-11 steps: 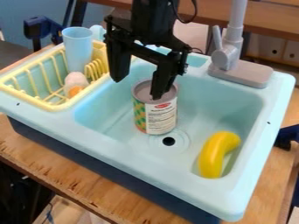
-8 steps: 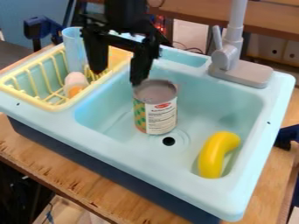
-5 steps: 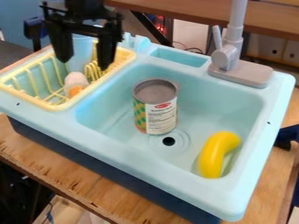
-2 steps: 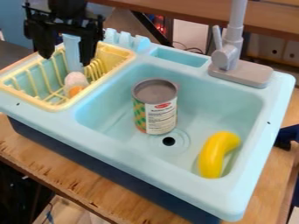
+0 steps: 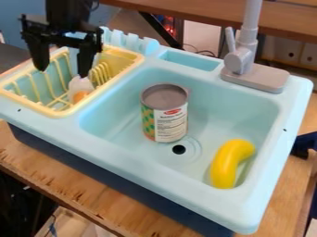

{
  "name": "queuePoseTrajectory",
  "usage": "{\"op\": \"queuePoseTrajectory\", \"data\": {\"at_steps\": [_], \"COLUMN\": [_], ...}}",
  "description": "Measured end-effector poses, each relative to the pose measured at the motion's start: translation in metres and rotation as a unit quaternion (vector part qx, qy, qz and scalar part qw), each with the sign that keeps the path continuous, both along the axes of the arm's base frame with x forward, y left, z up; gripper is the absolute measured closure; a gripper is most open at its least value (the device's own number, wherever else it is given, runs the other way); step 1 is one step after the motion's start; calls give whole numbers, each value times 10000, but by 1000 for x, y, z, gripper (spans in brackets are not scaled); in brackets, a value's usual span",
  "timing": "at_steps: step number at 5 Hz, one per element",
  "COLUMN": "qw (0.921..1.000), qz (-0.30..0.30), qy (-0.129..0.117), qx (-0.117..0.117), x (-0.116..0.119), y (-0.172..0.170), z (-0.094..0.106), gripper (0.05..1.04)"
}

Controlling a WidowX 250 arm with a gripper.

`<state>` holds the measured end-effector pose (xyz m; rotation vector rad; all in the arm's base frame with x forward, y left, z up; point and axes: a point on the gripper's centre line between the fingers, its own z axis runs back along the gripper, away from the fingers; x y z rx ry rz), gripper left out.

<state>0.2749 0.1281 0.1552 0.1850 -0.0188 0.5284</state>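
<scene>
The hand hangs unclenched over the yellow plastic rack, near the rounded white-and-orange toy inside its sink-side edge; any lowering wants centring first, then slow, straight travel.

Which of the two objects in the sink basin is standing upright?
The can with the grey top, beside the drain; the yellow banana is lying down.

One slanted view from above (fairly close in), down across the sink toward the faucet
</scene>
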Motion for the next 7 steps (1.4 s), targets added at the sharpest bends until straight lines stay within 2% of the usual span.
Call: {"op": "queuePoseTrajectory", "data": {"at_steps": [1,2,3,5,6,7], "qw": [9998,9995,9994,9971,9963,9961], "qz": [194,249,232,217,217,387], "qy": [-36,-175,-241,-617,-643,-608], "qx": [3,33,-73,-400,-526,-510], "x": [3,7,7,16,20,20], "y": [7,9,4,-6,-9,-6], "z": [-8,-10,-20,-35,-44,-48], "gripper": [83,83,83,83,83,133]}}
